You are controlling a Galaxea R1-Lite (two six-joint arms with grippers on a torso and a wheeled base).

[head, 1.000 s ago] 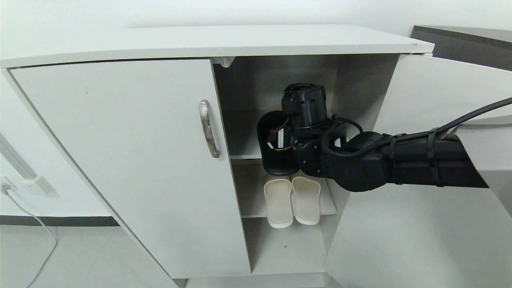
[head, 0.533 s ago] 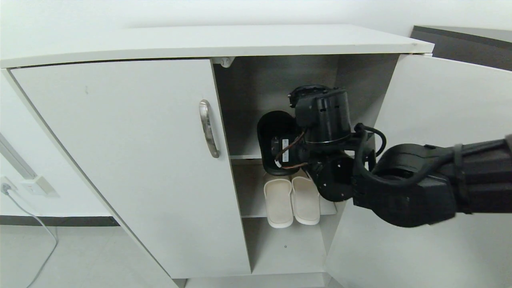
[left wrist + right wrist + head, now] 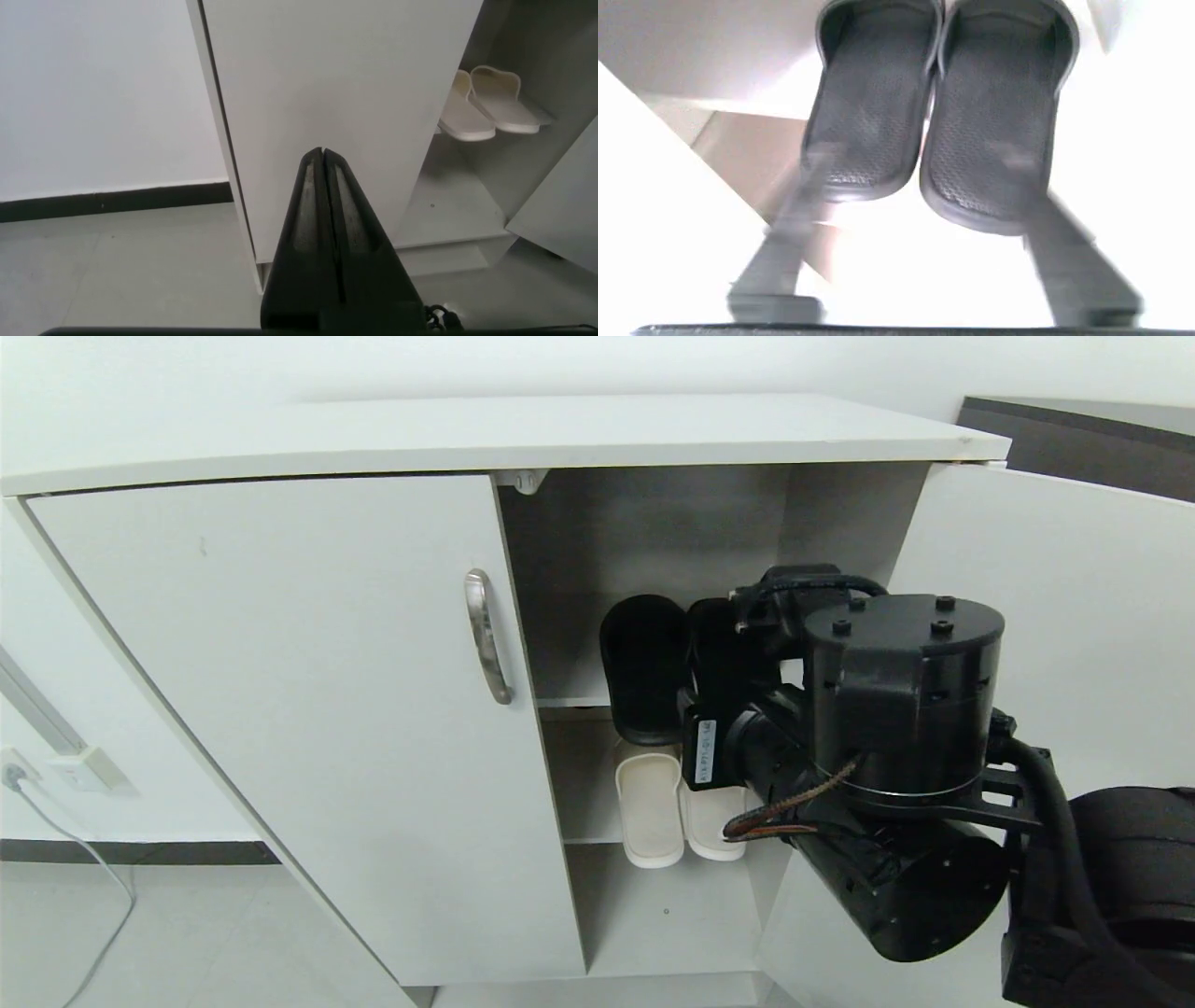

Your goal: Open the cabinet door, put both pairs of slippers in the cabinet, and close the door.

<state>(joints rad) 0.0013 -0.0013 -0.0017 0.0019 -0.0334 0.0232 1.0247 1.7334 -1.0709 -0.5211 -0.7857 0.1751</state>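
The white cabinet's right door stands wide open and its left door is closed. A pair of black slippers lies on the upper shelf, heels outward; the pair is just beyond my right gripper, which is partly open, empty and closing. My right arm hangs in front of the opening and covers the right black slipper. A pair of white slippers rests on the middle shelf. My left gripper is shut and empty, low before the closed left door.
The left door carries a metal handle. The bottom shelf is bare. A wall socket and a cable sit low on the left. A dark panel stands behind the cabinet at the right.
My right arm has drawn back out of the cabinet toward me and to the lower right. The black slippers stay on the upper shelf. The white slippers have not moved.
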